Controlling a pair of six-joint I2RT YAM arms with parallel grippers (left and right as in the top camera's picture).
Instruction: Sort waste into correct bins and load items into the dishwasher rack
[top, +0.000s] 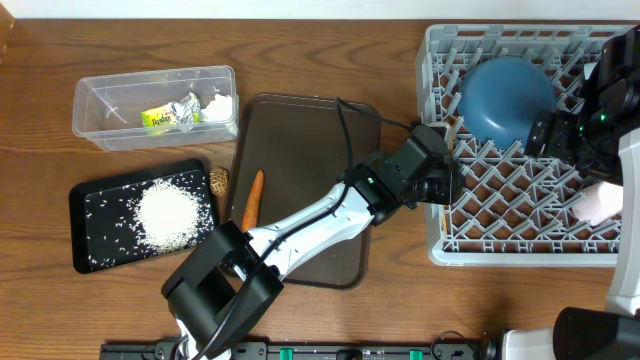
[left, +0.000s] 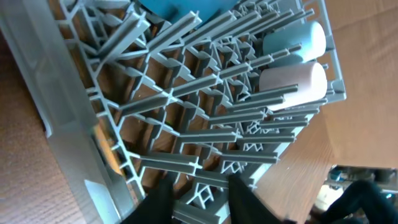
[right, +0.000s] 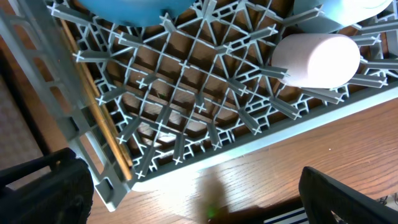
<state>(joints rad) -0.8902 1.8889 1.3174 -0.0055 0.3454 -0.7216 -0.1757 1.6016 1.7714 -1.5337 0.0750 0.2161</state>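
Observation:
The grey dishwasher rack (top: 500, 245) stands at the right. It holds the dark blue bowl (top: 507, 97), the white cup with pink inside (top: 600, 203) and a small light-blue cup (left: 295, 40). My left gripper (left: 200, 202) is open and empty just above the rack's grid at its left wall (top: 450, 185). The wooden chopsticks (right: 109, 137) lie inside that wall, also showing in the left wrist view (left: 109, 152). My right gripper (right: 199, 199) is wide open and empty over the rack's right side. The white bowl is not in view.
The clear tub (top: 95, 125) at the back left holds the foil wrapper (top: 170, 115) and tissue (top: 215, 103). The black tray (top: 85, 245) holds rice (top: 168, 218). The brown nut piece (top: 219, 180) lies by the brown tray (top: 310, 150) and the orange carrot on it.

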